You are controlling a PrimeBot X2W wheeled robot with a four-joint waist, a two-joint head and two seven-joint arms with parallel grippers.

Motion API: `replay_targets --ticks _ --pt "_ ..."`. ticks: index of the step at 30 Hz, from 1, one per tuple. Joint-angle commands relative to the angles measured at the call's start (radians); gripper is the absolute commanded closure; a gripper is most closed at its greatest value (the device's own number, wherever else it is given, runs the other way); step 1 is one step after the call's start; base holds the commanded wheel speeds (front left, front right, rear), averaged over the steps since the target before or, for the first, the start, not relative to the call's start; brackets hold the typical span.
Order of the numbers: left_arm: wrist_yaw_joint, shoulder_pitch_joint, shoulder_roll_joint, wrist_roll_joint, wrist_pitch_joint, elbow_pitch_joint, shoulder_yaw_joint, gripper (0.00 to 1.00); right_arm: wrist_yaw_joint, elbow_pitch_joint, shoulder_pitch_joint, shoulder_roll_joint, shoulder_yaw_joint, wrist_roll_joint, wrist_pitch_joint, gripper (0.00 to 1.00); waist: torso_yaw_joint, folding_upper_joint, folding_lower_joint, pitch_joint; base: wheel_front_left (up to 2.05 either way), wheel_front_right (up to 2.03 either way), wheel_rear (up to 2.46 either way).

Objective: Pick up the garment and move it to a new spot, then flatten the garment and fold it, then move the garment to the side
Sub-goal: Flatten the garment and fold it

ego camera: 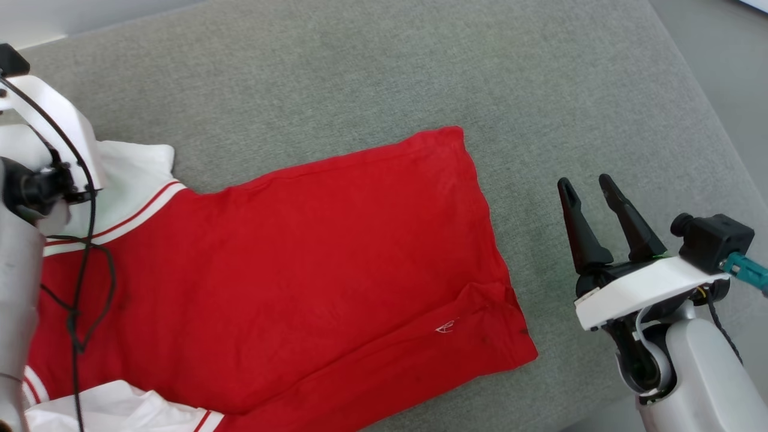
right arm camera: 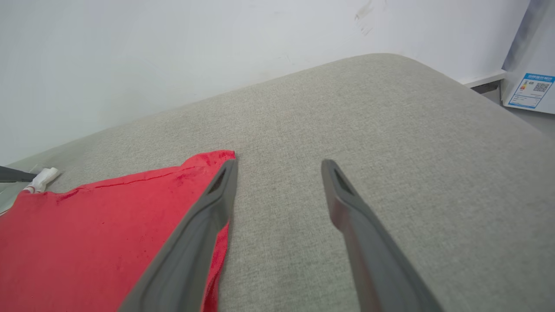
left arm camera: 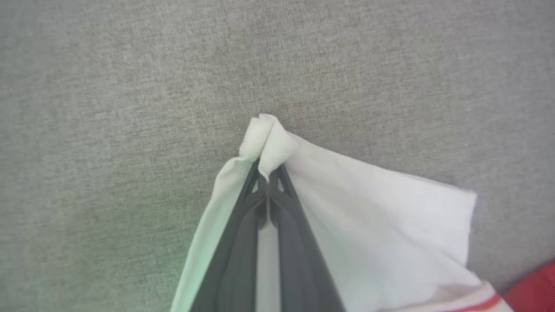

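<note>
On the grey cushion [ego camera: 360, 72], the garment [ego camera: 288, 264] lies spread red side up from centre to 9 o'clock, left gripper [left arm camera: 269, 174] clamped on its white sleeve [left arm camera: 368, 216] corner, right gripper [ego camera: 585, 181] open and empty at 3 o'clock; flattening appears under way, folding and set-aside remain.

right hand [ego camera: 585, 181] has dark fingers [ego camera: 581, 234], white plate [ego camera: 642, 288].

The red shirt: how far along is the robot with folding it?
Done: the garment lies spread, plain red up, on the grey cushion. In hand: the left gripper is shut on a white sleeve; the right gripper is open beside the hem. Left: folding, then moving it aside.
</note>
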Motion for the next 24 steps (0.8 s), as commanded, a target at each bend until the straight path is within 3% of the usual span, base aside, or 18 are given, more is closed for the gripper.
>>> replay_targets --ticks 1,10,17,24 --pt "0.012 0.054 -0.025 -0.006 -0.032 0.024 0.001 1.00 0.000 0.015 -0.023 -0.010 -0.005 0.023 0.009 0.00 0.019 0.0000 0.0000 -0.018 0.00 0.00 0.00" --pt "-0.001 0.051 -0.078 -0.024 -0.240 0.006 0.031 1.00 0.000 0.166 -0.131 -0.079 0.019 0.145 0.135 0.00 0.103 0.0000 0.0000 -0.078 0.00 0.00 0.00" --pt "-0.017 0.026 -0.155 -0.012 -0.415 -0.031 0.019 1.00 0.000 0.339 -0.278 -0.151 0.071 0.216 0.368 0.00 0.206 0.0000 0.0000 -0.086 0.00 0.00 0.00" --pt "-0.033 -0.004 -0.203 -0.004 -0.497 -0.066 0.001 1.00 0.000 0.455 -0.440 -0.195 0.147 0.235 0.591 0.00 0.279 0.0000 0.0000 -0.045 0.00 0.00 0.00"
